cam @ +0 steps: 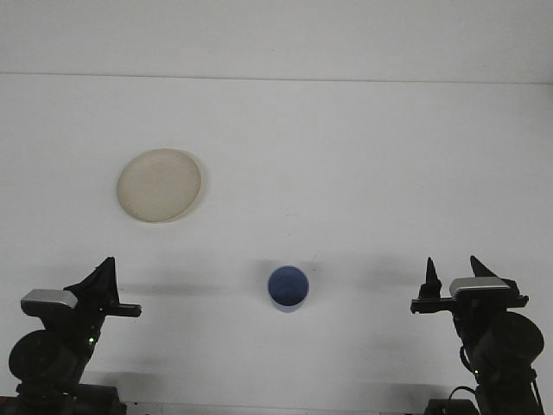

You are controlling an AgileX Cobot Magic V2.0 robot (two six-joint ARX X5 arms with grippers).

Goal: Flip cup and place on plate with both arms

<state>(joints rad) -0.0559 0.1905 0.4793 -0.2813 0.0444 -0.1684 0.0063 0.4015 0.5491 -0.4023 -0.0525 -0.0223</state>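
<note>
Cup (288,287) stood on white bench (363,173), plate (160,185) well apart.
Right pincer (452,274) spread open, empty; left pincer (102,281) spread unclear, nothing held.

White counter (363,173) filling nearly the whole view, matte and plain. Meets a white wall (276,35) at a thin straight seam across the top (barely a shade apart). Lit evenly, with soft faint shadows.

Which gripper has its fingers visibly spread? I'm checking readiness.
The right gripper: two fingertips stand apart with a gap. The left gripper shows only one dark wedge.
</note>
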